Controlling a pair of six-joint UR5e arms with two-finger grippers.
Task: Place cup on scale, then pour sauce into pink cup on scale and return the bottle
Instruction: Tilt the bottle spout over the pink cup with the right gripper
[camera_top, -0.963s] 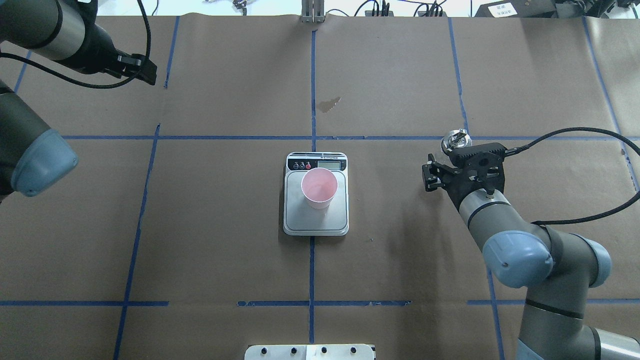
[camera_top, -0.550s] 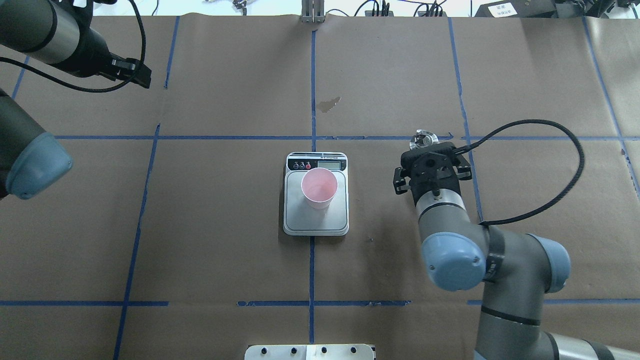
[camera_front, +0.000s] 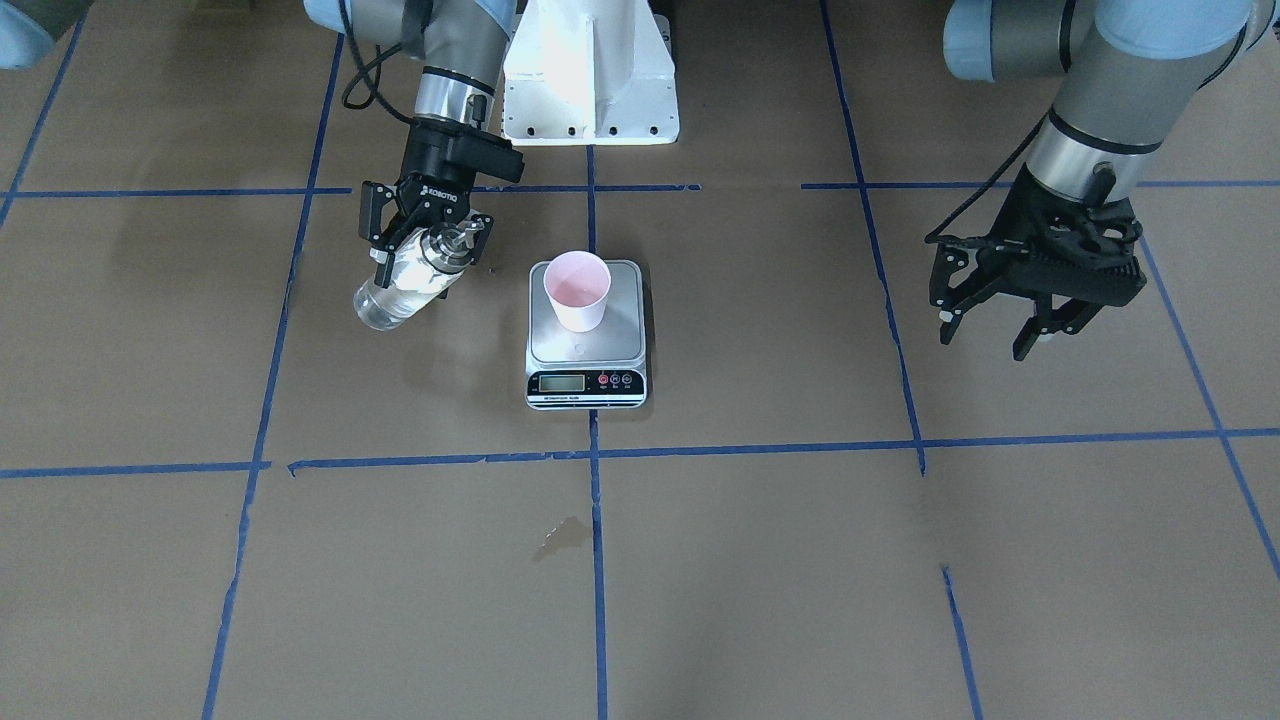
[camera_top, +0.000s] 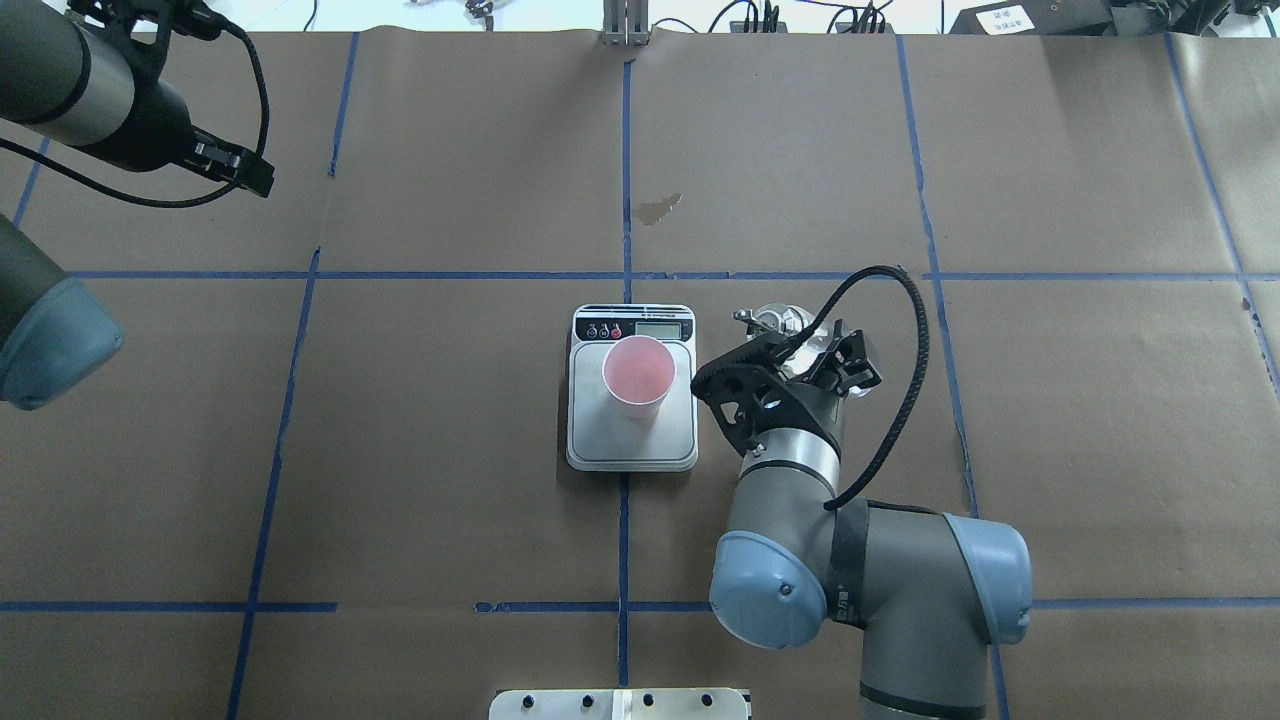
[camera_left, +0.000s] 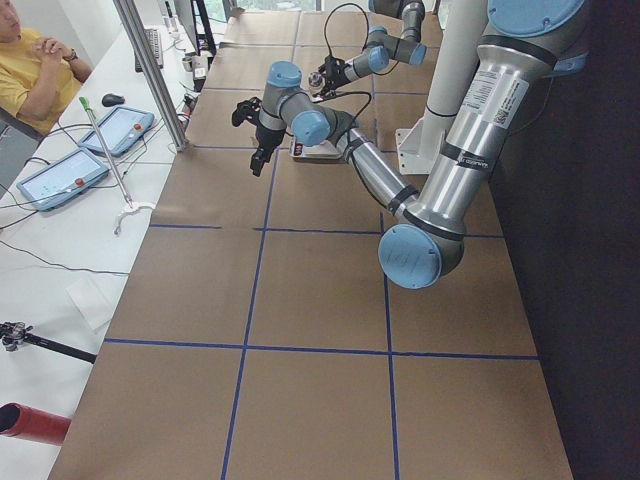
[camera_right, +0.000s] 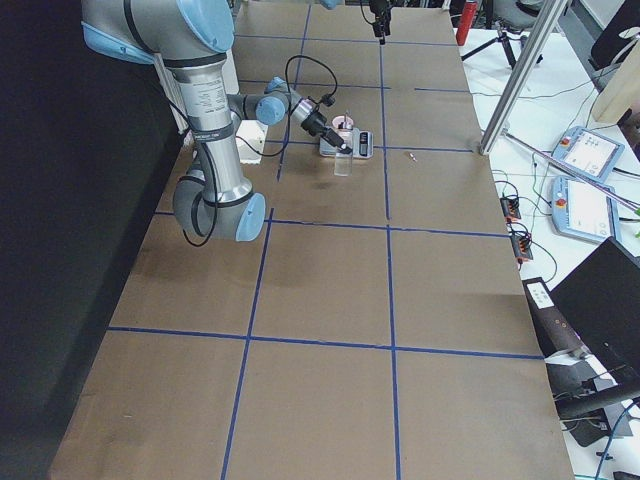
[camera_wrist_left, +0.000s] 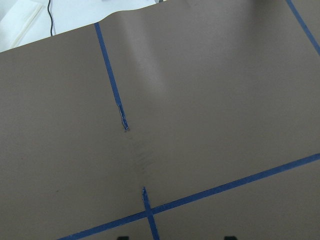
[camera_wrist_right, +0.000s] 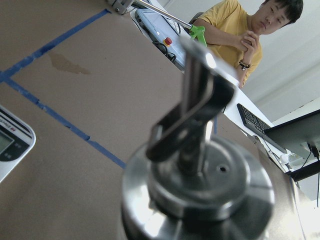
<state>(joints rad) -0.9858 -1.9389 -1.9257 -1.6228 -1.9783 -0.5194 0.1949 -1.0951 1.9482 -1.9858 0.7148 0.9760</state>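
The pale pink cup (camera_top: 638, 375) stands upright on the scale (camera_top: 600, 440), also in the front view, cup (camera_front: 577, 290) on scale (camera_front: 585, 385). My right gripper (camera_front: 425, 245) is shut on the clear glass bottle (camera_front: 398, 288) just below its silver collar and holds it tilted above the table, close beside the scale on my right. In the overhead view the collar and spout (camera_top: 778, 322) stick out past the right gripper (camera_top: 800, 355). The right wrist view shows the collar and spout (camera_wrist_right: 200, 175) close up. My left gripper (camera_front: 985, 340) is open and empty, far to my left.
Brown paper with a grid of blue tape covers the table (camera_top: 450, 500). A dried stain (camera_top: 660, 208) lies beyond the scale. The white robot base (camera_front: 590, 70) is on the near side of the scale. An operator (camera_left: 35, 60) sits past the table's far edge, with tablets beside him.
My right arm has swung left from the right side of the table to just beside the scale, carrying the bottle and turning it. My left arm has drawn back further to the left.
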